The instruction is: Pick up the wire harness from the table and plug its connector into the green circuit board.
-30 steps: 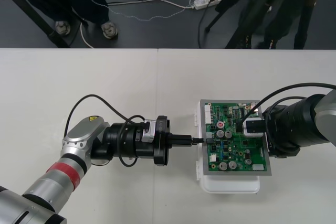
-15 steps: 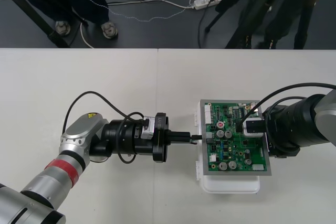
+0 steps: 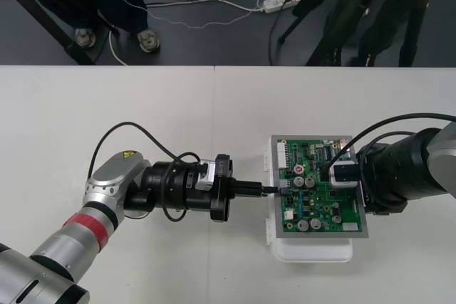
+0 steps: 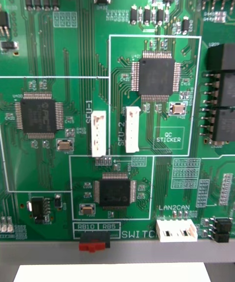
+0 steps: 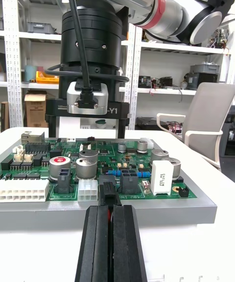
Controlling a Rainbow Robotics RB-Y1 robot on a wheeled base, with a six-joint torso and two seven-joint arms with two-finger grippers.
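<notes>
After easing back, left gripper (image 3: pixel 268 190) nudged fwd to board (image 3: pixel 322 208) edge again, pinched on plug (image 5: pixel 109 193); seating looked near. Right gripper (image 3: pixel 346 176) stood at board's right edge.

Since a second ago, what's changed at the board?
The left gripper, shut on the black plug, drew back slightly from the left edge of the green circuit board, then pushed in again and ended a touch closer. Nothing was taken hold of or let go. The right gripper stayed at the right edge of the board, and the board did not move.
</notes>
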